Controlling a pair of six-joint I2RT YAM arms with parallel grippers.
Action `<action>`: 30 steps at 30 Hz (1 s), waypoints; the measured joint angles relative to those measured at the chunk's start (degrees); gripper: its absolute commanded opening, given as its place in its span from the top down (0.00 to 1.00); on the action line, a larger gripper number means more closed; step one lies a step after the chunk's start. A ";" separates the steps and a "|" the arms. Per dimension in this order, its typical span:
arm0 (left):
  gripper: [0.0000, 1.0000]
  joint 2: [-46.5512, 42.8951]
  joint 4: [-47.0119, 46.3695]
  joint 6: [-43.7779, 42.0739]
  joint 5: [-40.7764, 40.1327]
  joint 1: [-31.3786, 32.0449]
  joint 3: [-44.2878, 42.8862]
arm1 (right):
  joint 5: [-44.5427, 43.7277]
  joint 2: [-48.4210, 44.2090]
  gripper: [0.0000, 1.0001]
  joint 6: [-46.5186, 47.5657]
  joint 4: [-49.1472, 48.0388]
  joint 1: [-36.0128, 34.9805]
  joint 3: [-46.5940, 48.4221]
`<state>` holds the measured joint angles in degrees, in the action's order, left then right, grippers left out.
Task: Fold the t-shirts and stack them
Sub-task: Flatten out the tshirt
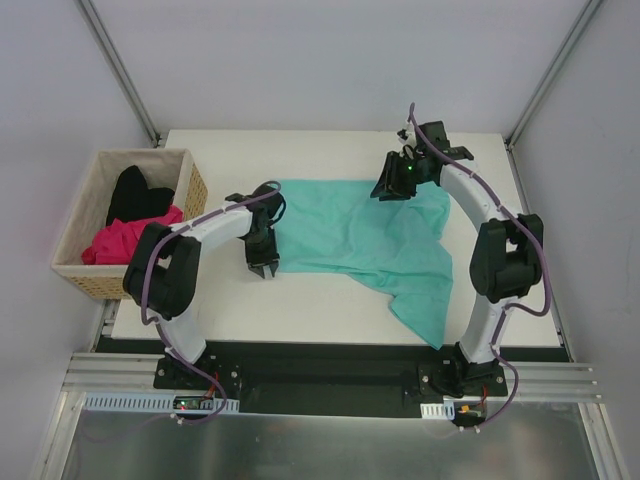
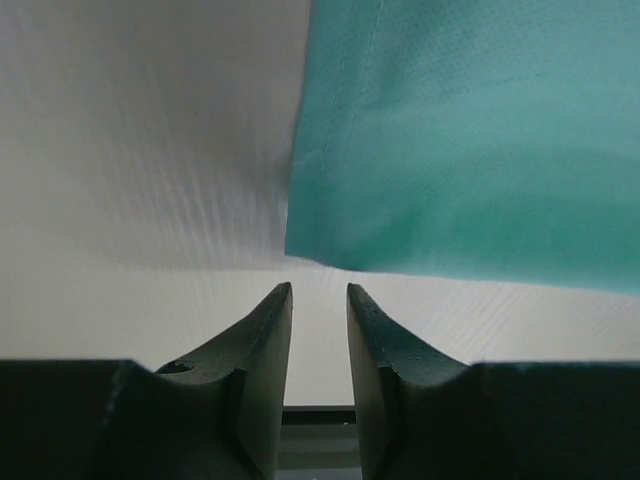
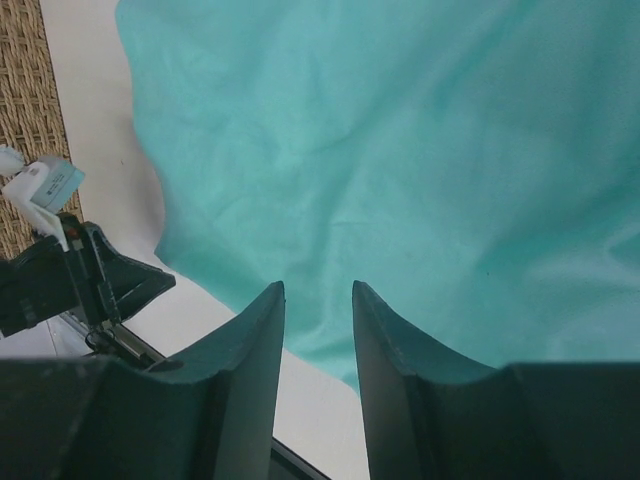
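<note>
T-shirt (image 1: 360,235), teal, spread; L hand (image 1: 263,268) beside, R hand (image 1: 388,191) over, both part-open, empty.

The teal t-shirt (image 1: 370,235) covers the middle and right of the worktop (image 1: 200,300) and spills over its near edge. Bare strips run along the far side and the near left. The left tool (image 1: 263,270) is beside the cloth and the right tool (image 1: 390,190) over it. A wicker basket (image 1: 190,185) stands at the left edge.

The teal shirt (image 1: 370,240) lies spread but rumpled across the middle of the table (image 1: 300,310), one corner trailing toward the near right edge. The pink shirt (image 1: 125,242) and black shirt (image 1: 135,195) lie bunched in the basket (image 1: 197,185), the black behind the pink.
</note>
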<state>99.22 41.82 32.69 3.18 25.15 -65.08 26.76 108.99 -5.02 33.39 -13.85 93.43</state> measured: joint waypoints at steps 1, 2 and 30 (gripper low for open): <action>0.72 0.98 -0.66 -0.24 0.35 0.00 0.00 | -0.02 -0.20 0.64 0.02 0.20 -0.02 0.00; 0.72 1.84 -1.20 -0.44 0.87 0.00 0.00 | -0.07 -0.31 0.64 0.09 0.37 -0.07 0.00; 0.71 4.63 -4.31 -2.23 3.96 0.00 -2.05 | -3.41 -4.92 0.64 2.73 6.54 -0.28 0.20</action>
<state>103.85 37.52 30.46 7.14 25.15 -67.13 23.35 104.07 -2.28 39.92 -14.13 93.62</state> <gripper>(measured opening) 0.289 0.360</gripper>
